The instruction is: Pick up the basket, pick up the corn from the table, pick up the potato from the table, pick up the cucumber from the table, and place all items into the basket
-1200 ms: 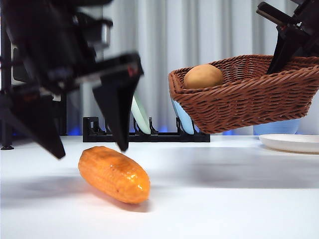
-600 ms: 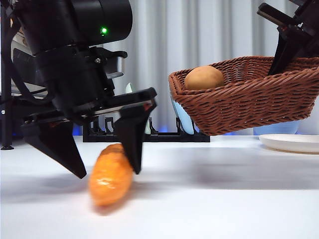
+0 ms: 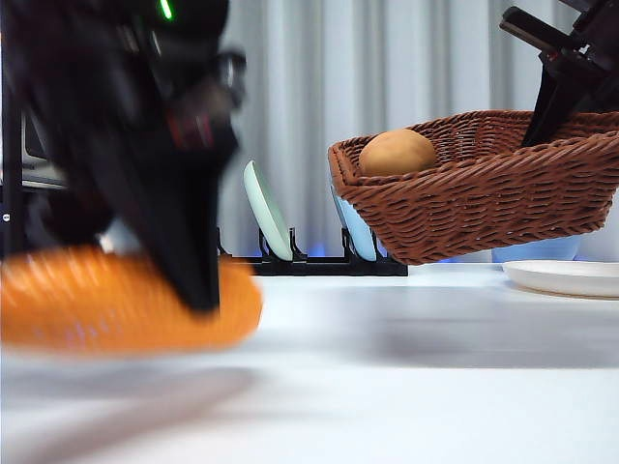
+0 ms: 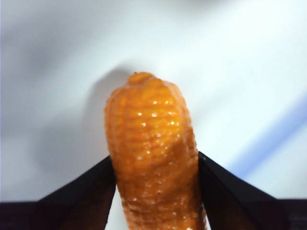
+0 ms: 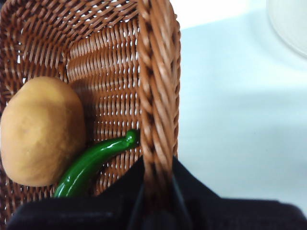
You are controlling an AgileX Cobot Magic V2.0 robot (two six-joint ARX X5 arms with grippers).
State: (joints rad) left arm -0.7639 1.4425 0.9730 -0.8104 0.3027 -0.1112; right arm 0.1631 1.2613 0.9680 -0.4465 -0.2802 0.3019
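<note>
Orange corn pinched in left claw; right claw clamps basket rim, tilted above table

You've got a glossy orange-yellow kernel-ridged corn cob, brown woven wicker basket, matte tan egg-shaped potato, glossy dark-green slim cucumber, smooth white tabletop.

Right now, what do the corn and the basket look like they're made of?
Corn: probably moulded plastic, going by its glossy orange surface with specular highlights on regular kernel rows. It sits between the left gripper's jaws.
Basket: woven wicker or rattan-like strands, brown with a slight sheen and a braided rim; natural or synthetic, I can't tell.
</note>
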